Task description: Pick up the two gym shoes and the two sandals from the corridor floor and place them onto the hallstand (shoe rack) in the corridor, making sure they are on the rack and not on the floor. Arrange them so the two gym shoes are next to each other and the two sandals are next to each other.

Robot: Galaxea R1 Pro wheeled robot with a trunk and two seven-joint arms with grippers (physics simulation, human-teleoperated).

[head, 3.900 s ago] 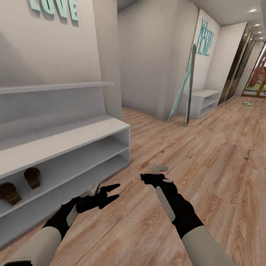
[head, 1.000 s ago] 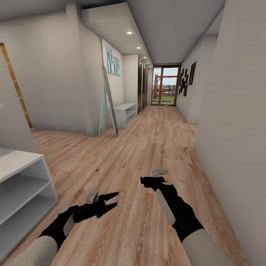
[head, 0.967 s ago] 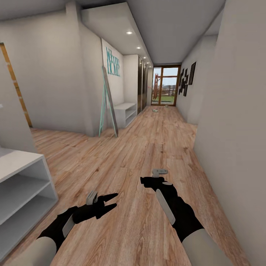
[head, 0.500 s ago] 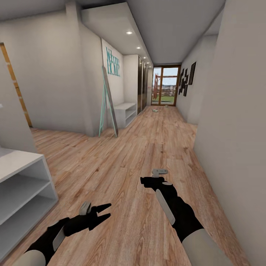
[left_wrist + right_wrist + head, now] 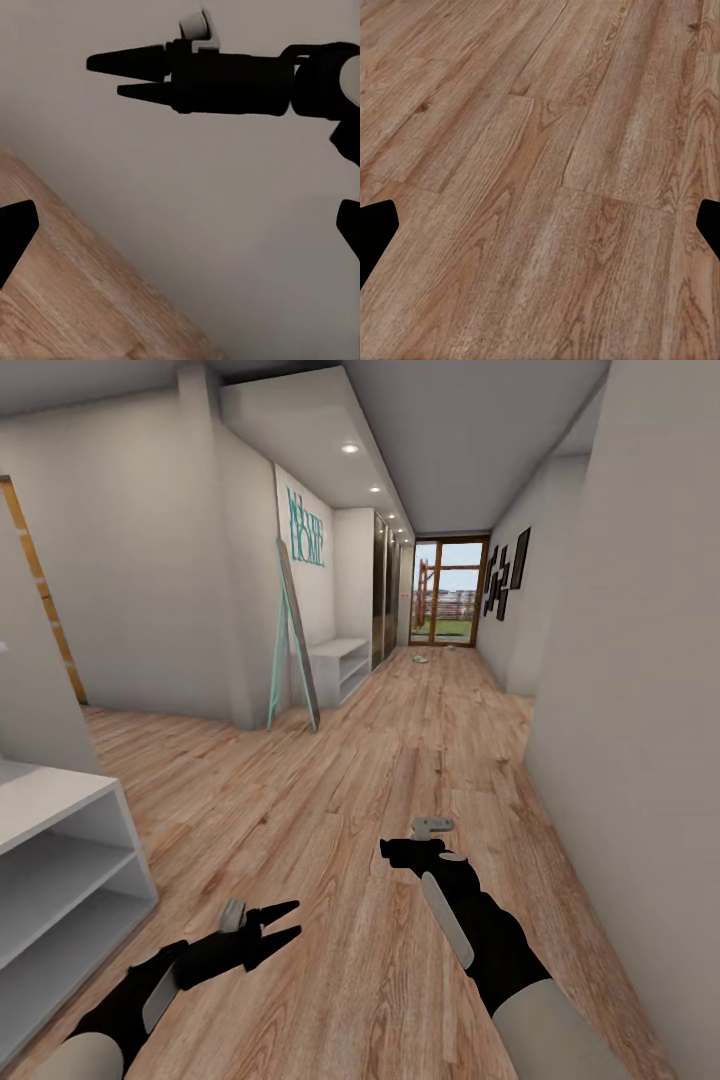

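Swung right round since a few seconds back. We had the hallstand (image 5: 62,838) square in front of us with both sandals already parked side by side on its shelf, and now just its end sits at our left while the head camera looks straight down the corridor floor (image 5: 400,760). That's the camera turning, not the furniture. In the last second the left gripper (image 5: 297,918) has also dropped lower and pulled back toward us, while the right gripper (image 5: 390,850) hasn't budged. Both are empty with fingers spread: each wrist camera has its own fingertips out at opposite edges with bare planks or wall between. So the sandals look sorted and the gym shoes are what's left, we reckon. The only candidates are two small pale specks (image 5: 421,657) on the floor way down by the glass door (image 5: 447,603), past the leaning mirror (image 5: 296,645) and the white bench (image 5: 338,660) under the "Welcome HOME" lettering. They're too tiny to call for sure, and we can't read which way their long axis runs. They lie dead ahead and well apart from both arms, so it's a drive first. The right gripper is held further forward, but at this range neither arm really has the edge.
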